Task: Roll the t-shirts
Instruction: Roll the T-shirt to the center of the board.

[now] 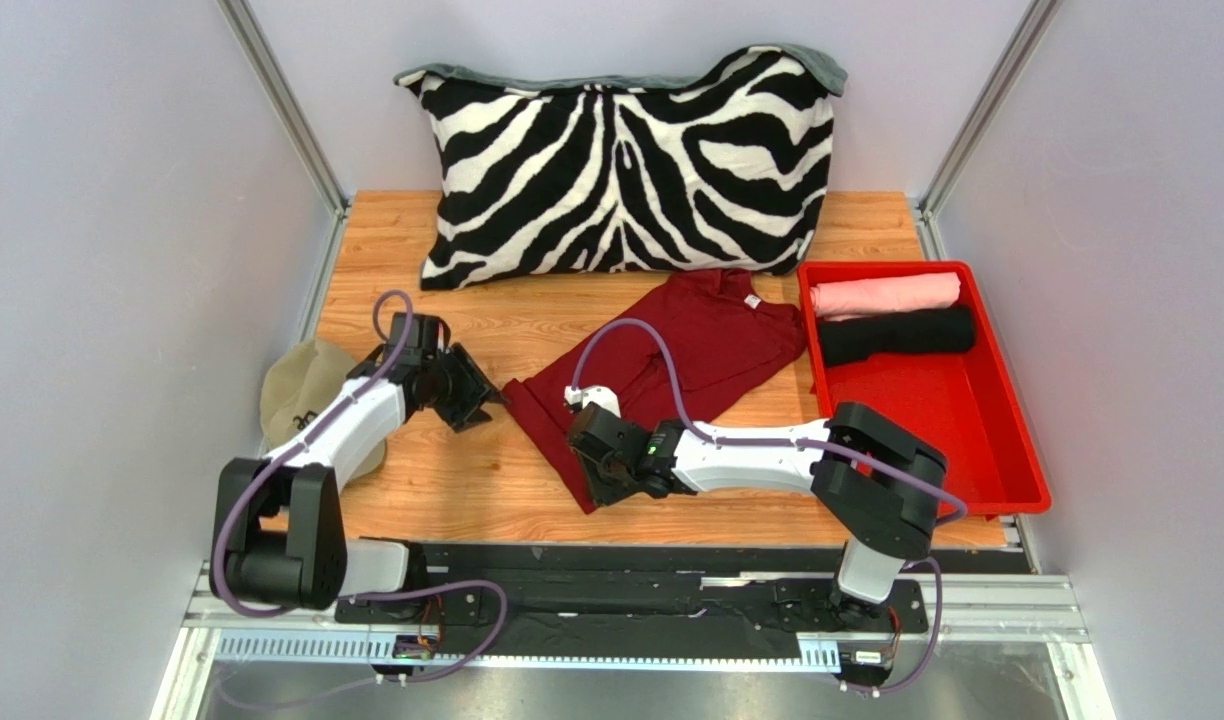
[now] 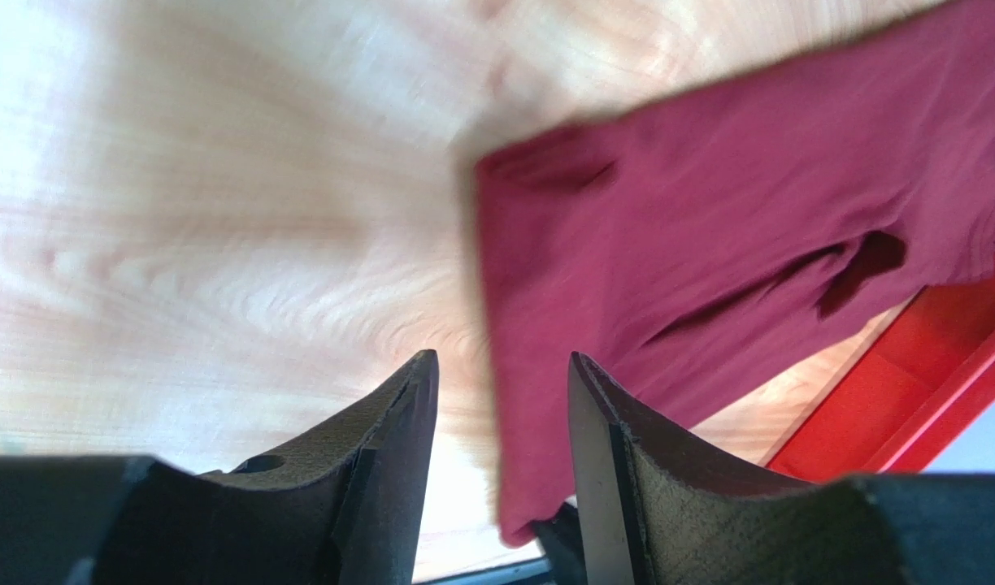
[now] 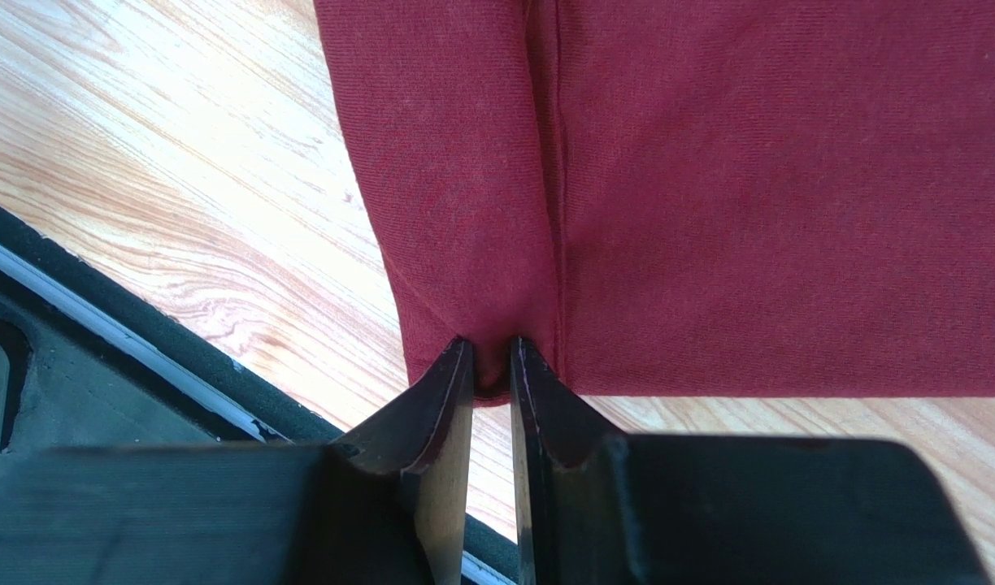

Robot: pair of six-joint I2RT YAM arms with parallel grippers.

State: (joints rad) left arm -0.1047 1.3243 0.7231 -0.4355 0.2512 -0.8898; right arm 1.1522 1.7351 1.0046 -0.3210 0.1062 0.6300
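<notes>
At the left of the table (image 1: 423, 503), the left gripper (image 2: 496, 366) is seen with its fingers parted and nothing held, just beside the left corner of the maroon t-shirt (image 1: 701, 345), which is spread flat in the middle. The shirt's near edge is pinched between the narrowed fingers of the right gripper (image 3: 490, 351). At the right, a pink t-shirt (image 1: 884, 293) and a black t-shirt (image 1: 896, 333) are found rolled, side by side, at the far end of the red tray (image 1: 967, 402).
</notes>
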